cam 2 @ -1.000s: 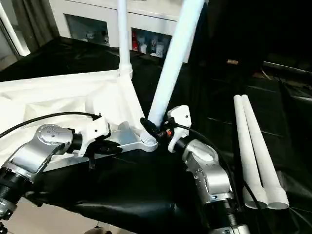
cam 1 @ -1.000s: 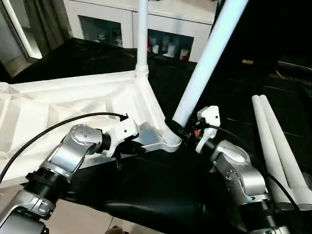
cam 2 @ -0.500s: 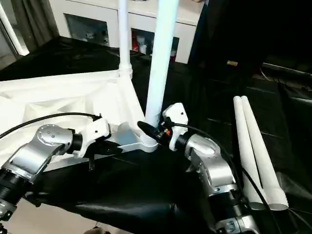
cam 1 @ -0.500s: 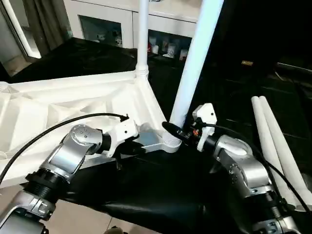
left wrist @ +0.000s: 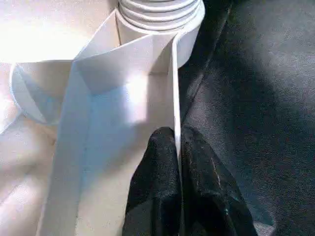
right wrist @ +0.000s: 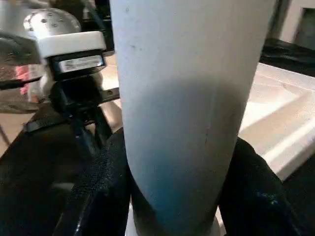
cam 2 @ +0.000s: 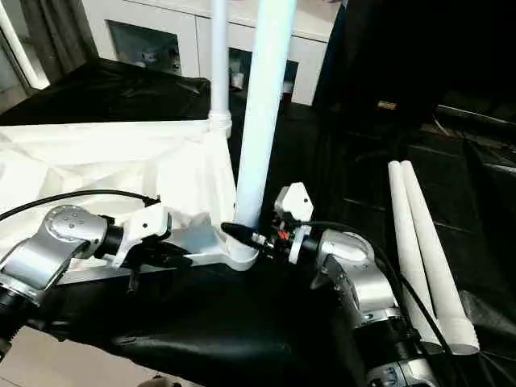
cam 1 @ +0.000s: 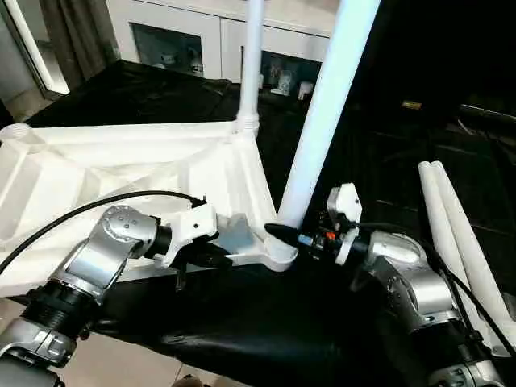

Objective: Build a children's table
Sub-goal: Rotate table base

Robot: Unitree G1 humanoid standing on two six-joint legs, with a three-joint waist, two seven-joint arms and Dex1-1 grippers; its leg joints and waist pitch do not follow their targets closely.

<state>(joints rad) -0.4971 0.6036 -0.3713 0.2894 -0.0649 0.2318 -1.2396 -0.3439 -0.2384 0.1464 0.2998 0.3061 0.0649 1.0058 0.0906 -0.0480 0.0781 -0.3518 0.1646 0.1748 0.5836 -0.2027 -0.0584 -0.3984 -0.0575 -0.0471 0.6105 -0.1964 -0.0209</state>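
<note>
The white table top [cam 1: 121,169] lies upside down on a black cloth [cam 1: 242,322], its ribbed underside facing up and its near corner pointing toward the robot. The left gripper [left wrist: 178,147] is pressed together on the thin upright edge of the top just beside that near corner, one black finger on each side of the rim. The round corner socket [cam 1: 278,254] sits right in front of it, and a thick white leg [cam 1: 322,105] stands in that socket, tilted slightly. The right gripper [cam 1: 282,234] is clamped around the base of this leg just above the socket, its fingers [right wrist: 98,187] hugging the tube from both sides. A second, thinner-looking leg [cam 1: 252,56] stands upright in the far corner socket of the top. Two more legs [cam 1: 459,234] lie side by side, touching each other, on the black cloth to the robot's right, well apart from the top. Behind the work stands a white cabinet [cam 1: 201,40] with glass-fronted shelves holding small items
</note>
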